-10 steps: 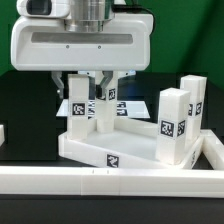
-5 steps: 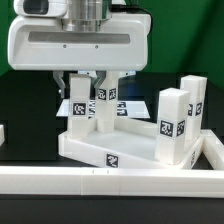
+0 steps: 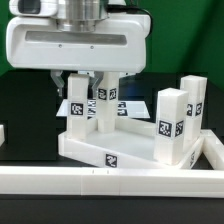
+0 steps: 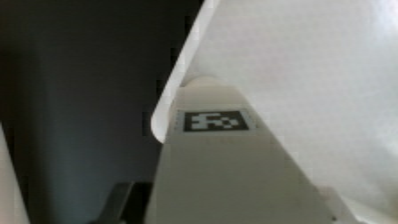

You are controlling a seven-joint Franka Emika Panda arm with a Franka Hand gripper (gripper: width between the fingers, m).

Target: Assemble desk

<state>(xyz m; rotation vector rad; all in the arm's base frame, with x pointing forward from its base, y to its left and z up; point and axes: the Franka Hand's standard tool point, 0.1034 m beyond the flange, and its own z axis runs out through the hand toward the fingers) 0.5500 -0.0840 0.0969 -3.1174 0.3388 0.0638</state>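
The white desk tabletop (image 3: pixel 100 152) lies in the middle of the exterior view with four tagged white legs standing on it. My gripper (image 3: pixel 79 86) hangs over the near corner toward the exterior view's left. It is shut on the leg (image 3: pixel 78 108) there, one dark finger on each side near its top. A second leg (image 3: pixel 108 108) stands just beside it. Two more legs (image 3: pixel 171 125) (image 3: pixel 193 100) stand at the exterior view's right. The wrist view is filled by the held leg (image 4: pixel 222 175) and its tag (image 4: pixel 217 121), with one dark finger (image 4: pixel 128 200) beside it.
A long white border rail (image 3: pixel 110 183) runs along the front and turns up at the exterior view's right (image 3: pixel 212 150). The marker board (image 3: pixel 61 106) lies flat behind the held leg. The table surface is black.
The fingers have closed in from a wider stance onto the leg at the near left corner. The arm has turned and shifted a little left; the tabletop and the other legs have stayed put.
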